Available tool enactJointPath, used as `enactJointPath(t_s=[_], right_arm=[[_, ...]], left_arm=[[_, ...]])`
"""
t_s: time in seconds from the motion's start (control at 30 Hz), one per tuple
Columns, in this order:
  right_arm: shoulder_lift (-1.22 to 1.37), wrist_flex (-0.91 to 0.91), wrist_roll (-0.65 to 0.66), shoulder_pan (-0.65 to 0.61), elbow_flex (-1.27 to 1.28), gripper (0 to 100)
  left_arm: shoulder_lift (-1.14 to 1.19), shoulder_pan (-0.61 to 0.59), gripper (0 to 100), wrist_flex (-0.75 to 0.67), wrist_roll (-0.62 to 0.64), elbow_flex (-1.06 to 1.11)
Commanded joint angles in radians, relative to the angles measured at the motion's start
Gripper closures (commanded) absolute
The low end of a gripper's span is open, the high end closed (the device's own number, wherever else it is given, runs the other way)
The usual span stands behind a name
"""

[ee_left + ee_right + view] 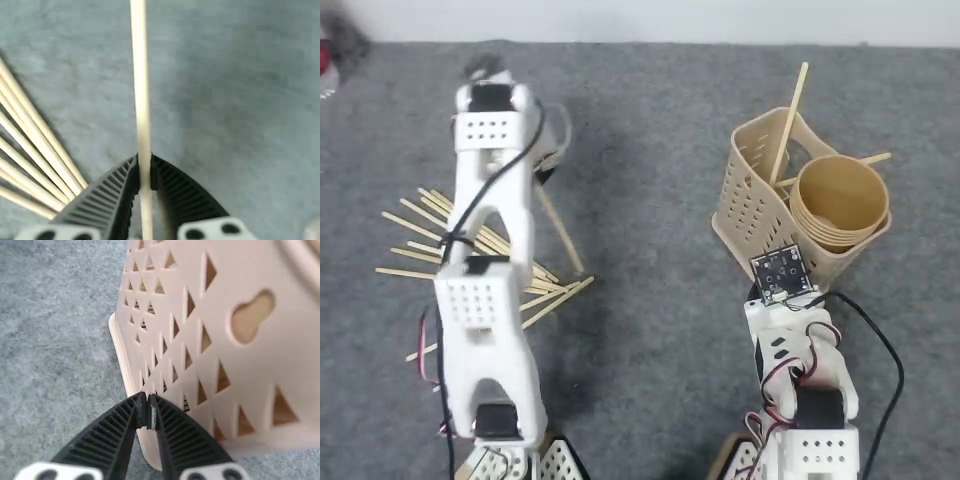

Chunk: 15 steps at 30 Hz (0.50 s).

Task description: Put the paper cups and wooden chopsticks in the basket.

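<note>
My left gripper [145, 172] is shut on a single wooden chopstick [140, 90], which sticks out straight ahead of the fingertips above the carpet. In the high view this chopstick [563, 235] slants out from under the left arm [490, 210]. Several loose chopsticks [425, 232] lie fanned on the carpet beside it. The beige perforated basket [750, 200] stands at the right, holding a stack of paper cups [838, 200] and a few chopsticks [788, 125]. My right gripper [146, 407] is shut with nothing in it, its tips at the basket's lower wall [225, 340].
Grey carpet [650, 150] covers the table, with open floor between the two arms. A white wall edge runs along the far side. The right arm's base and cables [880, 350] sit near the front right.
</note>
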Motion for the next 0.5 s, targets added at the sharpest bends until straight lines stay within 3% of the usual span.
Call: enactJointPath(t_s=[0.0, 0.2, 0.3, 0.47], right_arm=[[-0.013, -0.010, -0.003, 0.015, -0.006, 99.1], [-0.013, -0.010, -0.003, 0.015, -0.006, 99.1], [-0.013, -0.010, -0.003, 0.016, -0.006, 99.1], [-0.013, -0.008, -0.003, 0.016, -0.006, 99.1]], left_arm=[[-0.364, 0.130, 99, 0.031, -0.008, 0.128], [-0.720, 0.373, 99, -0.015, -0.011, 0.193], [-0.842, 0.470, 99, -0.161, -0.012, 0.197], [-0.891, 0.534, 99, -0.440, -0.071, 0.199]])
